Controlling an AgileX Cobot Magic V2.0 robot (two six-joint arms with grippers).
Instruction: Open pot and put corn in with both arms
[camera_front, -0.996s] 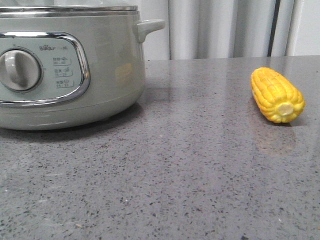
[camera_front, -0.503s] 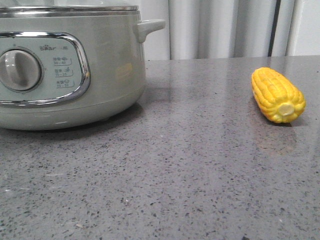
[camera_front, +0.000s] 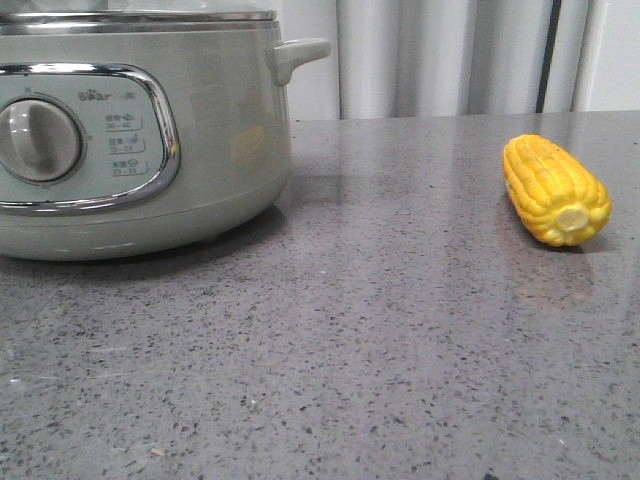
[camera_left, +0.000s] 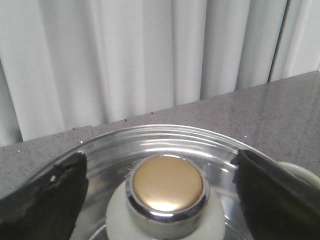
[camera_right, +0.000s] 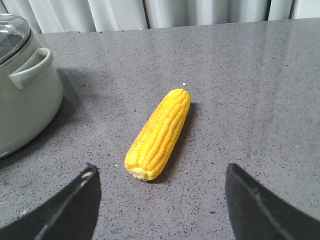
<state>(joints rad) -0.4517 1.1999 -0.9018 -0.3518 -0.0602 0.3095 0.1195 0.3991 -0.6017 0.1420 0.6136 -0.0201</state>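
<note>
Now the left claw hangs wide over the pot, its fingers either side of the lid knob — it should drop squarely, then pinch. The right claw, also wide, has the corn lying on the desk just ahead.

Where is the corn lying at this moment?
In the front view the corn lies on the grey table at the right, well apart from the pot at the left, pale core end toward the camera.
</note>
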